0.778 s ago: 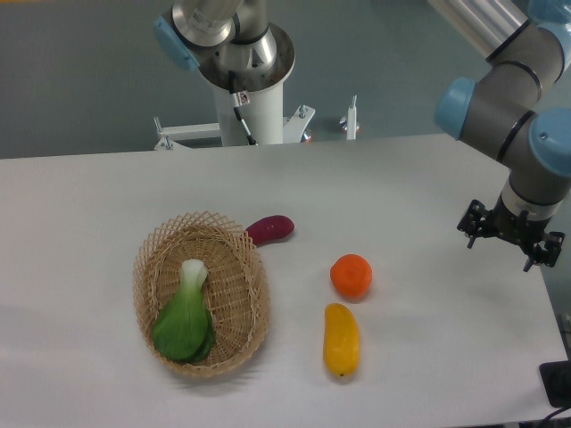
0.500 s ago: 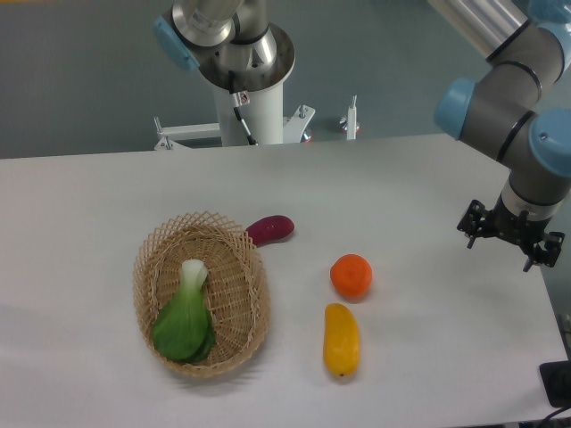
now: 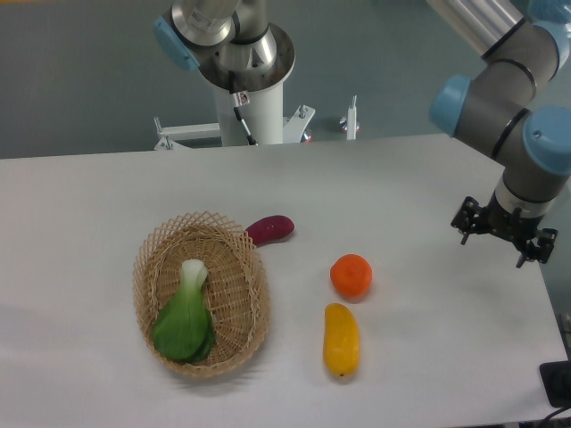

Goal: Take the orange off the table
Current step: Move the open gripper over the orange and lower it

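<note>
The basket (image 3: 202,294) holds one bok choy (image 3: 185,319) (nothing else). The orange (image 3: 351,275) sits on the table (image 3: 419,187), right of it; the gripper (image 3: 503,239) hangs well apart, fingers spread.

A wicker basket (image 3: 254,308) holds bok choy (image 3: 185,318); a purple vegetable (image 3: 270,229) and yellow fruit (image 3: 342,339) lie nearby.
</note>
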